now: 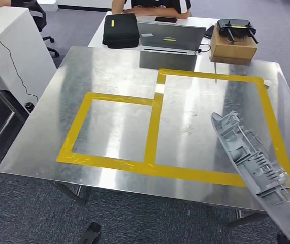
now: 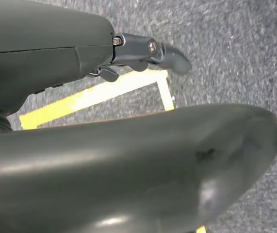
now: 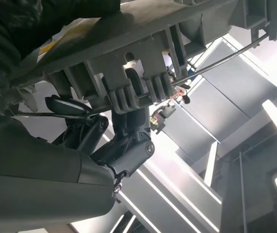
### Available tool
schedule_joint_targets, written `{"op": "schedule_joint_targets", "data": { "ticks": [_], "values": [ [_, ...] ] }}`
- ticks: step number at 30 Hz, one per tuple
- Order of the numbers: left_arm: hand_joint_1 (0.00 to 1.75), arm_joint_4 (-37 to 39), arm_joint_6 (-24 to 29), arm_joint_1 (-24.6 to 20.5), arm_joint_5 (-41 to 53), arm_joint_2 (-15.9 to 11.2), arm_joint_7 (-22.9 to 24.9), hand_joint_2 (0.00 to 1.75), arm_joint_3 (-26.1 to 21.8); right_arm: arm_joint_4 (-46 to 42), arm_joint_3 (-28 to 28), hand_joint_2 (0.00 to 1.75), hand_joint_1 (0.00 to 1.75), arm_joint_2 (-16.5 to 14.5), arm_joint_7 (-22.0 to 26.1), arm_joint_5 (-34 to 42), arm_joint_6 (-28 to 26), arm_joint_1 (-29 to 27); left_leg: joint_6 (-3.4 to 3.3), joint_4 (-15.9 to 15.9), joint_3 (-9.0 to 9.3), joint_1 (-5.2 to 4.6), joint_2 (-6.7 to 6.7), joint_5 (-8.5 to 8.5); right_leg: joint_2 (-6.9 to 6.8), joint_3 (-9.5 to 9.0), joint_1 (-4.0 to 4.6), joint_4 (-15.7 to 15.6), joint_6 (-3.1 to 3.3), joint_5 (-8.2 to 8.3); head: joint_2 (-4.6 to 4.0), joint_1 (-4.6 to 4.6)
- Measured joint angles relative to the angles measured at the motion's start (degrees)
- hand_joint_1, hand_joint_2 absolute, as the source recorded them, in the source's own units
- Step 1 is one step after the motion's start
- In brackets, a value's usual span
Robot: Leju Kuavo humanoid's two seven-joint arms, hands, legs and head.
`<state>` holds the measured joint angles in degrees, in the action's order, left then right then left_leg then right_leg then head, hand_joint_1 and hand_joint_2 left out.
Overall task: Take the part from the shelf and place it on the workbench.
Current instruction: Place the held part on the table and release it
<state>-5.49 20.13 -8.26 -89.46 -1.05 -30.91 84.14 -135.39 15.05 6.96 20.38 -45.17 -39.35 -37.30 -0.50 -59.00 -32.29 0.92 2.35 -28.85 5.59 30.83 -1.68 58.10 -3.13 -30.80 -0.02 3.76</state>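
Held a long grey ribbed plastic part (image 1: 260, 170) at the lower right of the head view, tilted over the near right corner of the shiny metal worktop (image 1: 116, 66), above the yellow tape rectangles (image 1: 153, 127). Right hand (image 3: 125, 141) gripped that part from beneath, dark fingers (image 3: 131, 85) hooked around its ribs in the right wrist view. Left hand (image 2: 148, 51) hung over grey carpet (image 2: 239, 53) and a yellow floor line (image 2: 92, 94), fingers nearly straight, holding nothing. At the upper edge of the head view: black case (image 1: 120, 30), grey laptop (image 1: 170, 35), cardboard box (image 1: 233, 48), seated person (image 1: 151, 7).
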Motion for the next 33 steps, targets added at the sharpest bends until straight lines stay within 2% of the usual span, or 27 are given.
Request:
{"op": "schedule_joint_targets", "data": {
  "ticks": [2, 4, 5, 6, 7, 8, 9, 10, 12, 13, 16, 17, 21, 25, 29, 33],
  "values": [
    [0.00, 0.00, 0.01, -0.18, 0.01, -0.03, 0.00, 0.00, 0.02, 0.05, -0.16, 1.75, 1.75, -0.10, 0.52, 0.58, 0.29, -0.08, -0.80, 0.60, 0.42, 0.13, -1.04, 0.13, -2.16, 1.65, 0.11, 2.86, -0.43, -1.78, 0.00, -0.27],
    [0.00, 0.00, 0.02, -0.13, 0.01, -0.07, 0.00, 0.00, 0.03, 0.19, -0.53, 1.75, 1.75, -0.23, 1.00, 1.25, 0.80, 0.00, -1.27, 0.77, 0.57, 0.00, -2.01, 0.03, -4.61, 5.40, 0.19, 9.82, -0.69, -4.99, 0.00, -0.51],
    [0.00, 0.00, 0.02, -0.02, 0.01, -0.07, 0.01, 0.00, 0.04, 0.31, -0.84, 1.75, 1.75, -0.30, 1.18, 1.69, 1.40, 0.03, -1.39, 0.75, 0.61, -0.08, -2.52, -0.06, -4.98, 7.34, 0.19, 13.25, -0.78, -6.11, 0.00, -0.51],
    [0.00, 0.00, 0.02, 0.08, 0.00, -0.08, 0.01, 0.00, 0.05, 0.48, -1.24, 1.75, 1.75, -0.39, 1.31, 2.25, 2.38, 0.03, -1.44, 0.74, 0.69, -0.13, -2.93, -0.16, -5.15, 8.55, 0.19, 15.18, -0.83, -6.22, 0.00, -0.51],
    [0.00, 0.00, 0.02, 0.11, 0.00, -0.08, 0.02, 0.00, 0.07, 0.68, -1.74, 1.75, 1.75, -0.49, 1.40, 2.91, 3.72, 0.02, -1.44, 0.74, 0.82, -0.15, -3.25, -0.27, -5.23, 8.72, 0.18, 15.04, -0.83, -5.23, 0.00, -0.51],
    [0.00, 0.00, 0.02, 0.09, -0.01, -0.07, 0.02, 0.00, 0.09, 0.93, -2.33, 1.75, 1.75, -0.61, 1.44, 3.70, 5.57, -0.01, -1.37, 0.73, 1.00, -0.16, -3.42, -0.38, -5.34, 7.68, 0.18, 12.64, -0.75, -3.28, 0.00, -0.53],
    [0.00, 0.00, 0.01, 0.03, -0.01, -0.06, 0.02, 0.00, 0.12, 1.23, -3.05, 1.75, 1.75, -0.75, 1.48, 4.52, 7.73, -0.05, -1.22, 0.73, 1.24, -0.16, -3.49, -0.52, -5.55, 5.84, 0.18, 8.82, -0.61, -1.02, 0.00, -0.53],
    [0.00, 0.00, -0.01, -0.04, -0.02, -0.06, 0.02, 0.00, 0.14, 1.61, -3.82, 1.75, 1.75, -0.89, 1.54, 5.29, 9.78, -0.08, -0.99, 0.68, 1.42, -0.29, -3.51, -0.69, -5.84, 3.97, 0.27, 5.08, -0.45, 0.47, -0.01, -0.55],
    [0.00, 0.00, -0.03, -0.07, -0.03, -0.09, 0.03, 0.00, 0.17, 2.34, -5.37, 1.75, 1.75, -1.18, 1.76, 6.34, 12.84, -0.14, -0.49, 0.50, 1.55, -0.56, -3.49, -0.95, -6.17, 1.60, 0.38, 0.74, -0.04, 1.68, -0.01, -0.49],
    [0.00, 0.00, -0.03, -0.05, -0.04, -0.16, 0.04, 0.00, 0.19, 2.67, -6.08, 1.75, 1.75, -1.36, 1.81, 6.60, 13.88, -0.14, -0.54, 0.40, 1.52, -0.69, -3.48, -0.97, -6.17, 1.33, 0.44, 0.34, 0.07, 1.55, -0.01, -0.42],
    [0.00, 0.00, -0.17, -0.07, -0.01, -0.38, 0.14, 0.00, 0.22, 3.75, -8.44, 1.75, 1.75, -1.83, 1.07, 7.55, 18.36, 0.07, -1.39, 0.56, 1.74, -0.69, -3.48, -0.84, -5.97, 1.19, 0.50, 0.26, 0.23, 1.74, -0.01, -0.27],
    [0.00, 0.00, -0.26, -0.15, 0.02, -0.42, 0.19, 0.00, 0.24, 4.24, -9.35, 1.75, 1.75, -1.90, 0.66, 8.14, 20.23, 0.21, -1.42, 0.74, 1.87, -0.67, -3.48, -0.81, -5.95, 1.14, 0.54, 0.26, 0.32, 1.69, -0.01, -0.28],
    [0.00, 0.00, -0.71, -0.38, 0.22, -0.47, 0.63, 0.00, 0.30, 6.74, -13.90, 1.75, 1.75, -1.97, -0.17, 11.56, 28.93, 1.80, -0.93, 1.32, 2.10, -0.56, -3.49, -0.53, -5.94, 1.11, 0.69, 0.28, 0.76, 1.63, 0.00, -0.28],
    [0.00, 0.00, -0.94, -0.65, 0.45, -0.58, 1.36, 0.00, 0.32, 10.09, -19.89, 1.75, 1.75, -2.10, -0.32, 12.96, 37.64, 4.18, -0.06, 1.50, 2.14, -0.40, -3.49, -0.32, -6.00, 1.13, 0.84, 0.31, 1.06, 1.66, 0.00, -0.31],
    [0.00, 0.00, -0.92, -0.72, 0.46, -0.69, 1.65, 0.00, 0.34, 12.01, -23.73, 1.75, 1.75, -2.20, -0.34, 12.97, 39.77, 5.63, 0.41, 1.51, 2.14, -0.38, -3.48, -0.26, -6.02, 1.12, 0.86, 0.33, 1.16, 1.75, -0.01, -0.32],
    [0.00, 0.00, -1.03, -0.83, 0.23, -0.88, 1.68, 0.00, 0.33, 13.06, -25.33, 1.75, 1.75, -2.28, -0.72, 12.91, 41.52, 6.42, 0.48, 1.50, 2.14, -0.40, -3.49, -0.23, -5.99, 1.11, 0.84, 0.33, 1.16, 1.81, 0.00, -0.33]
  ]
}}
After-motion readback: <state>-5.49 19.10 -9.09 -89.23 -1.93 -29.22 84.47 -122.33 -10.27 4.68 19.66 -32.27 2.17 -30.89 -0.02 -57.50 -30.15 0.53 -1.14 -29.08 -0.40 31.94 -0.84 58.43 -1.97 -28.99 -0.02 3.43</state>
